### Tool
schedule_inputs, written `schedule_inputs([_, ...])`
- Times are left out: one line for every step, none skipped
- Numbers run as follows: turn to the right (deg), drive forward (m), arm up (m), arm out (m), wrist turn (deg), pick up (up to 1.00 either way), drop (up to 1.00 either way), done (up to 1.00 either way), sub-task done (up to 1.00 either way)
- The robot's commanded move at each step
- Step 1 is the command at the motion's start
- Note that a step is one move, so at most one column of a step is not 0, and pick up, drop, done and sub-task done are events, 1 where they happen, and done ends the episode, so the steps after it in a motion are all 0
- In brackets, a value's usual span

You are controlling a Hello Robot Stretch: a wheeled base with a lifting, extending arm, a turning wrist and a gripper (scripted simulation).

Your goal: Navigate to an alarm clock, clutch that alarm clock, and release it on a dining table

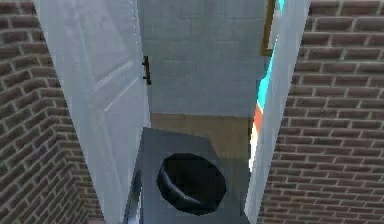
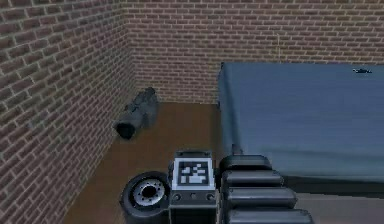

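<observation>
In the arm side view the arm's dark stacked segments (image 2: 255,190) sit at the bottom edge, with a white marked square (image 2: 192,172) beside them. Left of the square is the gripper's dark rounded body (image 2: 150,196), low over the wooden floor. Its far end is not clear enough to make out, so I cannot tell whether it holds anything. A small dark thing (image 2: 360,70) lies on the far right of a blue-grey bed (image 2: 300,110); its shape is too small to name.
Ahead is a narrow doorway between brick walls (image 1: 340,110), its white door (image 1: 95,70) swung to the left. Beyond lie wooden floor (image 1: 200,125) and a pale wall. To the side, a dark bundle (image 2: 138,112) lies on the floor by a brick wall (image 2: 50,90).
</observation>
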Motion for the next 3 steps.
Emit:
schedule_inputs([0.0, 0.65, 0.00, 0.00, 0.0, 0.00, 0.00, 0.00, 0.00])
schedule_inputs([3.0, 0.00, 0.00, 0.00, 0.0, 0.00, 0.00, 0.00, 0.00])
schedule_inputs([0.0, 1.00, 0.00, 0.00, 0.0, 0.00, 0.00, 0.00, 0.00])
